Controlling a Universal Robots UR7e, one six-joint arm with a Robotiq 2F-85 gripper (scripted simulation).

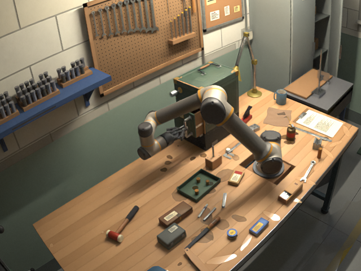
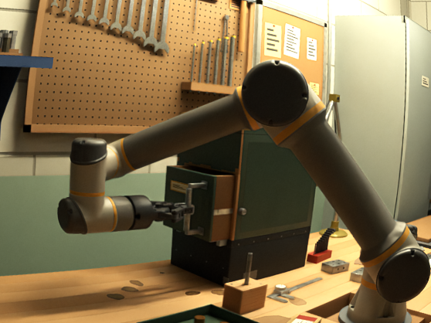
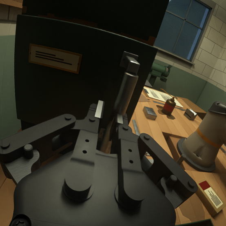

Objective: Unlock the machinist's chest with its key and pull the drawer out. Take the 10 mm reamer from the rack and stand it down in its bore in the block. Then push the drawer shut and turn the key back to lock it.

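Observation:
The drawer (image 2: 201,202) stands part way out of the green machinist's chest (image 1: 207,105), its wooden side showing. I grip the drawer's metal bar handle (image 2: 189,208) with my closed gripper (image 2: 184,210), reaching in level from the left; from the wrist camera the handle (image 3: 124,92) runs up between my fingers (image 3: 108,115) in front of the dark drawer face and its label. A wooden block (image 1: 213,161) in front of the chest carries a thin metal rod standing upright in it. A small tool rack (image 1: 181,37) hangs on the pegboard. The key is hidden from me.
The pegboard (image 1: 143,38) with wrenches fills the wall behind the chest. A green tray (image 1: 199,185) with small pegs lies forward of the block, and a mallet (image 1: 122,224), boxes and small tools lie scattered over the front of the bench. My arm's base (image 1: 269,163) stands to the right.

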